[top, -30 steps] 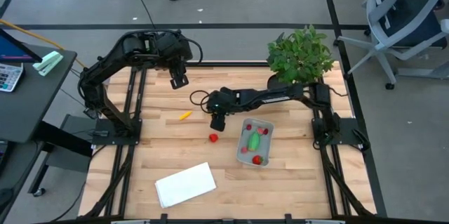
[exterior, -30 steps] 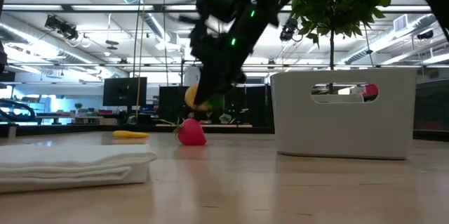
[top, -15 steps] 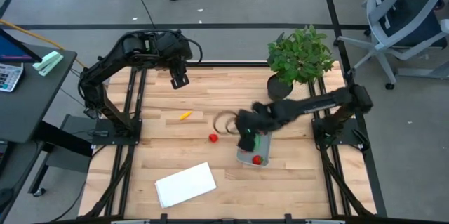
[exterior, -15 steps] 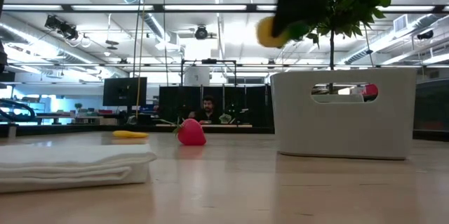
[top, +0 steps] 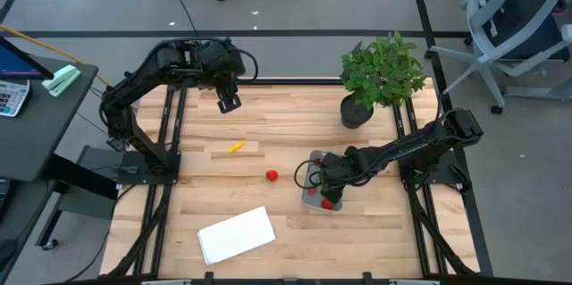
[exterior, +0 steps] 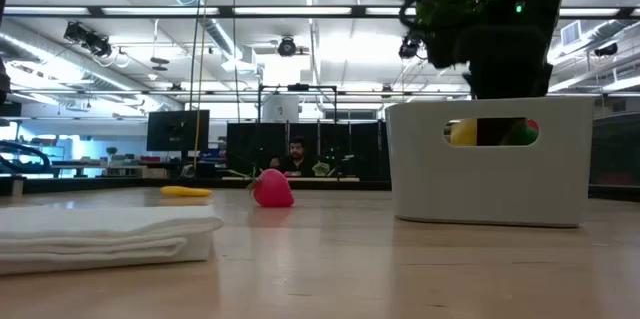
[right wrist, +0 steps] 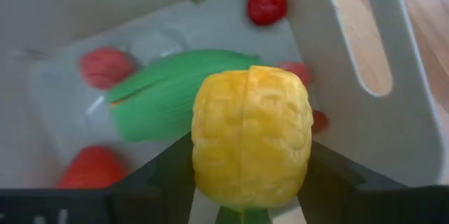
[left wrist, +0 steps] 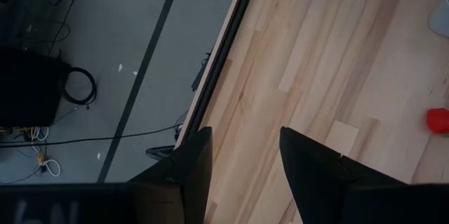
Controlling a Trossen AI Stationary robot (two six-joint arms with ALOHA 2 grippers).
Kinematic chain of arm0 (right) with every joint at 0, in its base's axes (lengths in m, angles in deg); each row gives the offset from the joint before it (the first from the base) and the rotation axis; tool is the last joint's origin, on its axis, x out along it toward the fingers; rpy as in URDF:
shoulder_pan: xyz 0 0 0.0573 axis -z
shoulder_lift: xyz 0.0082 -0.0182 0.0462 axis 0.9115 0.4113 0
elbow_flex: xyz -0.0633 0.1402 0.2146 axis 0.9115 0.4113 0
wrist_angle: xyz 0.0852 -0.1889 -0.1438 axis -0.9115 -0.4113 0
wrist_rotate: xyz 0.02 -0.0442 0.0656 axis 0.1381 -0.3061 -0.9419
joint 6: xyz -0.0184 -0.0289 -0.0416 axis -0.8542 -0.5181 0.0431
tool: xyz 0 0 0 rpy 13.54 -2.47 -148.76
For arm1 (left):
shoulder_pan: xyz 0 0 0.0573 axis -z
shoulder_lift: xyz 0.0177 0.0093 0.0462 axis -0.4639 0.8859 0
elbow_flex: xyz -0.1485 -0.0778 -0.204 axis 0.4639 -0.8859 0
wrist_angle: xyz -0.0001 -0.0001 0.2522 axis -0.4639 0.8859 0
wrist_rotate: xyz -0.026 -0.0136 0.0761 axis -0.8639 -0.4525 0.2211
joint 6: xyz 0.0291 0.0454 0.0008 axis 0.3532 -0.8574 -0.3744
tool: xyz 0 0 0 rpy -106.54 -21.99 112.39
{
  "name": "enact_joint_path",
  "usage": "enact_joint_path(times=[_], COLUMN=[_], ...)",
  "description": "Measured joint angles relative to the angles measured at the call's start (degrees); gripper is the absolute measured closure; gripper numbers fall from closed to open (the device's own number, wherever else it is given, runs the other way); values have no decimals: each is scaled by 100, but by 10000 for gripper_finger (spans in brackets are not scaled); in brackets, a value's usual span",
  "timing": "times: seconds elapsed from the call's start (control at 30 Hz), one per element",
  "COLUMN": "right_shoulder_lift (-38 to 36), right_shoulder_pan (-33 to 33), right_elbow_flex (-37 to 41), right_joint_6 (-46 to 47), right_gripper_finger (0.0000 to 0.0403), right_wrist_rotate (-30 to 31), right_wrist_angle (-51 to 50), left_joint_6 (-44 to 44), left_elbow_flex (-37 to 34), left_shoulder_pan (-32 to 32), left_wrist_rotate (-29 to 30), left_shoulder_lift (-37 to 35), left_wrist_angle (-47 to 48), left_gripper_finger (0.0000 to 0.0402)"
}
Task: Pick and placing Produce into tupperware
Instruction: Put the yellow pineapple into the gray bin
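The tabletop [top: 286, 133] is seen whole only from above, where the right arm hides most of the tupperware [top: 310, 201]. Its contents are shown by the right wrist view: a green oval piece [right wrist: 168, 90], red strawberry-like pieces [right wrist: 105, 66] and a small cherry [right wrist: 266, 3] lie on the bottom. The right end effector [top: 322, 178] is lowered into the tupperware, its fingers spread wide around a knobbly yellow piece [right wrist: 251, 136] that is held between them (yellow is also glimpsed through the handle slot in the low view). The left end effector [top: 227, 103] hangs over the far left of the tabletop, fingers apart, nothing between them. A potted plant [top: 380, 75] stands at the far right. A white sheet [top: 236, 235] lies near the front edge. A red strawberry [top: 271, 175] and a yellow piece [top: 235, 147] remain on the wood, apart from the tupperware.
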State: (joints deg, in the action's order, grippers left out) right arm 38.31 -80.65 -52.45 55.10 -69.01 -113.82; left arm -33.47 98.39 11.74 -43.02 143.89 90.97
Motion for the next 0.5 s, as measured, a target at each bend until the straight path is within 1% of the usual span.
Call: enact_joint_path(times=[0.2,0.37,0.5], right_shoulder_lift=[0,0,0], right_shoulder_pan=[212,386,514], right_elbow_flex=[224,188,44], right_joint_6=[-230,-537,-781], right_gripper_finger=[172,157,154], right_wrist_rotate=[-104,-68,-47], right_wrist_angle=[240,469,517], left_joint_6=[0,2,2], left_elbow_flex=[0,0,0], left_shoulder_pan=[0,0,0], left_wrist_rotate=[0,0,0], left_shoulder_lift=[0,0,0], left_wrist_angle=[0,0,0], left_gripper_finger=[227,228,224])
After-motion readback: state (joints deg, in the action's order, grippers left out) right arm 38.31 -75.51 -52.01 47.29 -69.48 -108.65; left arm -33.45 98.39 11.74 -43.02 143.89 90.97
